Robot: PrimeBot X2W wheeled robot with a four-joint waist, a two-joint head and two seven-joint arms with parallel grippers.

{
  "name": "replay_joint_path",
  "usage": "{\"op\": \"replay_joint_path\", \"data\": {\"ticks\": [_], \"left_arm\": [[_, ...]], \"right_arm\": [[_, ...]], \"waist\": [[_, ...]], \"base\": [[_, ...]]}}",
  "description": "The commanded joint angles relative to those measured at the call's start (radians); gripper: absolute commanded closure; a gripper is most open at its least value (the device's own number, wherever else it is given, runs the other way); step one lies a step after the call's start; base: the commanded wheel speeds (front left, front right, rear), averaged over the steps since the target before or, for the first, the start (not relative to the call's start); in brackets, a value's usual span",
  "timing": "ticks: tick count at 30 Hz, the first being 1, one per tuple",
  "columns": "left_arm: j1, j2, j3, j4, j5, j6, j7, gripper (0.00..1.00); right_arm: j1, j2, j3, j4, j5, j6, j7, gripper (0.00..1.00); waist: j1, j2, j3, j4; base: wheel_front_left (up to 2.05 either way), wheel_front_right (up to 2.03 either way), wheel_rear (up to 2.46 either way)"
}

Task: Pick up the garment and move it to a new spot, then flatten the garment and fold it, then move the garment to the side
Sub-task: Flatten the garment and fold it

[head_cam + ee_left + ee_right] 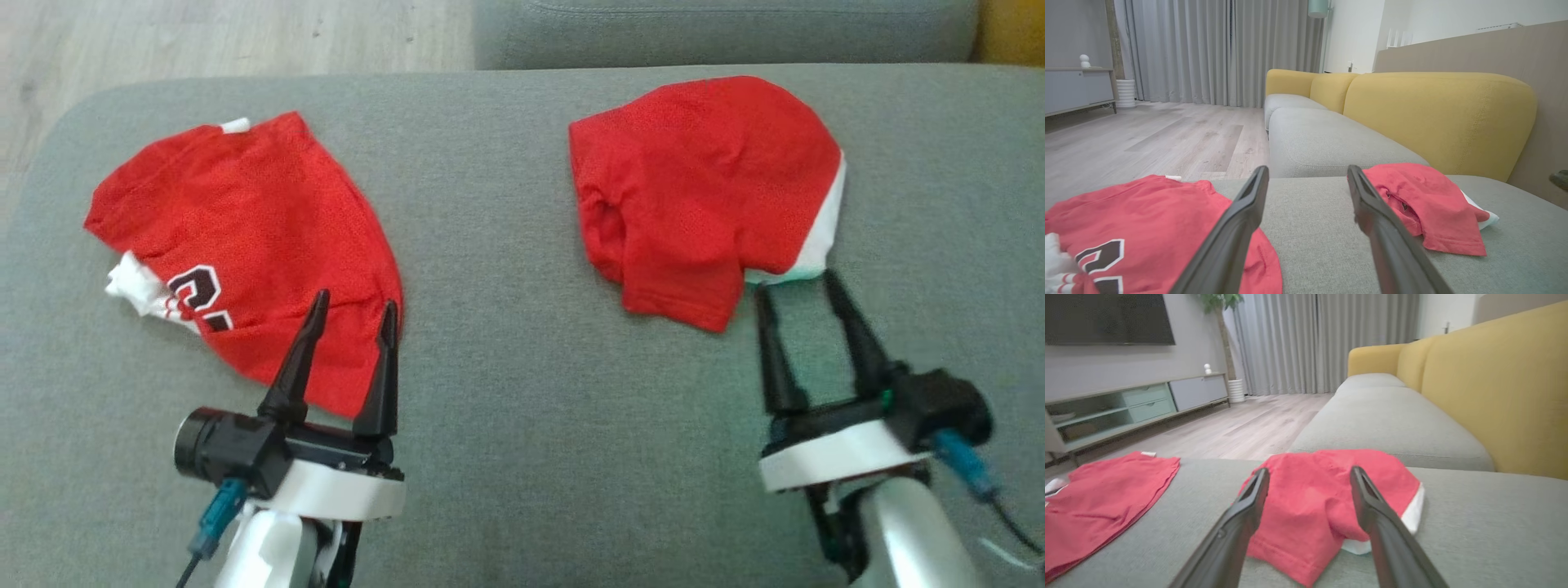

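Now you are seeing two red garments lying well apart on the grey sofa seat [490, 343]: your left claw [353, 300] is hanging spread over the left garment [245, 237], your right claw [796, 286] gaping just beside the right garment [702, 188].

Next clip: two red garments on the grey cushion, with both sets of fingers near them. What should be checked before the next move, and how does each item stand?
1. Left fingers open, nothing held: ok.
2. Right fingers open, nothing held: ok.
3. Left garment lies flat: not ok, it is rumpled and bunched at one edge.
4. Right garment lies flat: not ok, it is folded over itself.
5. Bare grey cushion between the garments, free for a new spot: ok.
6. Fingertips touching cloth on either side: cannot tell.
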Motion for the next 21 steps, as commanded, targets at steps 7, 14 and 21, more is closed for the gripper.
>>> {"op": "replay_joint_path", "data": {"ticks": [7, 14, 21], "left_arm": [[-0.042, -0.023, 0.044, -0.015, 0.017, -0.027, -0.005, 0.00], [-0.061, -0.032, 0.026, 0.013, 0.012, -0.035, -0.005, 0.00], [-0.077, -0.034, 0.028, 0.023, -0.012, -0.032, -0.005, 0.00]], "right_arm": [[-0.109, -0.003, 0.104, 0.132, -0.110, -0.001, -0.011, 0.00], [-0.233, -0.003, 0.060, 0.397, -0.235, -0.001, 0.032, 0.00], [-0.328, -0.003, 0.026, 0.565, -0.306, -0.001, 0.073, 0.00]], "waist": [[0.0000, -0.0001, 0.035, 0.059], [0.0000, -0.0001, 0.074, 0.128], [0.0000, -0.0001, 0.106, 0.181]], "base": [[0.00, 0.00, 0.00], [0.00, 0.00, 0.00], [0.00, 0.00, 0.00]]}}
